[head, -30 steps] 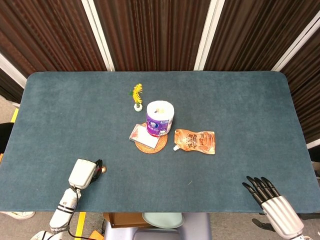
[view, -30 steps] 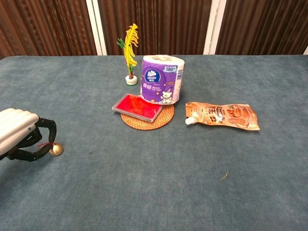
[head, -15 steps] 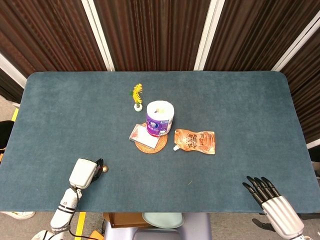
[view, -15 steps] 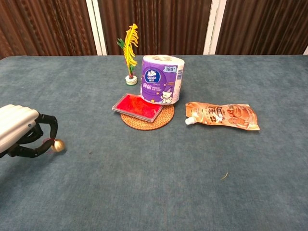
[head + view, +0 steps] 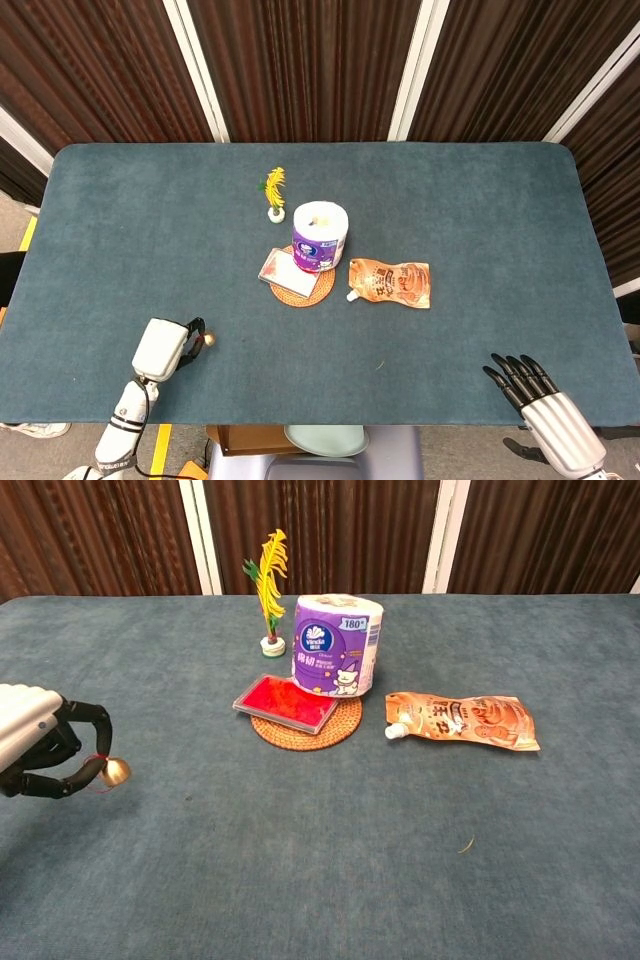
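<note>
My left hand [image 5: 165, 346] [image 5: 40, 748] hangs over the near left of the table, fingers curled, pinching the red string of a small brass bell [image 5: 115, 772] [image 5: 208, 340]. The bell hangs just above the cloth. My right hand [image 5: 535, 393] lies at the near right edge of the table, dark fingers straight and apart, holding nothing; the chest view does not show it. In the table's middle stand a purple toilet roll [image 5: 319, 236] [image 5: 336, 644] and a red flat case [image 5: 286, 702] [image 5: 279, 267] on a round woven coaster [image 5: 303, 286] [image 5: 306, 724].
An orange spouted pouch [image 5: 392, 283] [image 5: 462, 720] lies right of the coaster. A yellow feather in a small white base [image 5: 274, 192] [image 5: 268, 592] stands behind the roll. The blue-grey table cloth [image 5: 120, 220] ends at dark slatted walls.
My left hand has lifted the bell off the cloth. The right hand has barely moved.
</note>
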You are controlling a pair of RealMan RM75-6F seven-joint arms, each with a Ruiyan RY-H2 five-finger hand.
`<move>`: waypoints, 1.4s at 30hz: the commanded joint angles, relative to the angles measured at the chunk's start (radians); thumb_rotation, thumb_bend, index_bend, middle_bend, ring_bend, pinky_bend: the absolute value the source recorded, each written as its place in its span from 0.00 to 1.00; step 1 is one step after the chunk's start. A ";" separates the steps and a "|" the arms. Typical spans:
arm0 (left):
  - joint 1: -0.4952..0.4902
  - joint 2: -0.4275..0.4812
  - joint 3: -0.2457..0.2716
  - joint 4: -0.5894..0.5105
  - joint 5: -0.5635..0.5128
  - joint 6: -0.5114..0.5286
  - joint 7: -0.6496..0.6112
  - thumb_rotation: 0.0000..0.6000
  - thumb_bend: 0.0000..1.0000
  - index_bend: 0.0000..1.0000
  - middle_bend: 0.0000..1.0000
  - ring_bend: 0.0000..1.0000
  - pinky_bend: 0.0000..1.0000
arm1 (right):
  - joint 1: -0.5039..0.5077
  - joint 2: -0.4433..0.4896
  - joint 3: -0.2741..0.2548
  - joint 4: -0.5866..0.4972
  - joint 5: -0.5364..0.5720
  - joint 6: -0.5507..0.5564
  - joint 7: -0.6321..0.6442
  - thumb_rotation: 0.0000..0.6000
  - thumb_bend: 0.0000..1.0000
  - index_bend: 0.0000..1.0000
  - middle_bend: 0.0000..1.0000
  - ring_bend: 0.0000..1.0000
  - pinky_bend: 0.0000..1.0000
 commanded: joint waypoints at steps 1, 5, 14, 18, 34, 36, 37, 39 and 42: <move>-0.026 0.005 -0.051 0.009 -0.049 -0.036 0.008 1.00 0.48 0.88 1.00 0.93 1.00 | 0.007 0.000 0.005 -0.007 0.012 -0.013 -0.004 1.00 0.19 0.00 0.00 0.00 0.00; -0.026 0.007 -0.037 0.010 -0.036 -0.032 0.010 1.00 0.48 0.88 1.00 0.93 1.00 | 0.005 0.000 0.004 -0.006 0.008 -0.008 -0.003 1.00 0.19 0.00 0.00 0.00 0.00; -0.023 -0.026 -0.020 0.071 -0.046 -0.053 0.039 1.00 0.47 0.87 1.00 0.93 1.00 | 0.006 0.002 0.000 -0.006 0.003 -0.006 0.001 1.00 0.19 0.00 0.00 0.00 0.00; -0.022 -0.041 -0.015 0.093 -0.052 -0.062 0.057 1.00 0.46 0.86 1.00 0.93 1.00 | 0.006 0.005 -0.001 -0.004 0.001 -0.002 0.010 1.00 0.19 0.00 0.00 0.00 0.00; -0.018 -0.010 -0.005 0.022 -0.073 -0.092 0.095 1.00 0.43 0.23 1.00 0.94 1.00 | 0.005 0.005 -0.001 -0.004 0.002 0.002 0.013 1.00 0.19 0.00 0.00 0.00 0.00; -0.015 0.015 -0.001 -0.024 -0.087 -0.113 0.111 1.00 0.42 0.17 1.00 0.95 1.00 | 0.005 0.005 0.000 -0.004 0.002 0.003 0.013 1.00 0.19 0.00 0.00 0.00 0.00; -0.013 0.036 0.002 -0.062 -0.098 -0.127 0.123 1.00 0.42 0.14 1.00 0.95 1.00 | 0.005 0.005 -0.001 -0.003 0.001 0.004 0.013 1.00 0.19 0.00 0.00 0.00 0.00; -0.007 0.075 0.006 -0.135 -0.109 -0.135 0.137 1.00 0.42 0.10 1.00 0.95 1.00 | 0.004 0.006 -0.001 -0.003 -0.001 0.008 0.014 1.00 0.19 0.00 0.00 0.00 0.00; 0.031 0.177 0.028 -0.288 -0.085 -0.072 0.147 1.00 0.42 0.06 0.84 0.85 0.99 | 0.001 0.009 -0.002 0.001 -0.004 0.020 0.024 1.00 0.19 0.00 0.00 0.00 0.00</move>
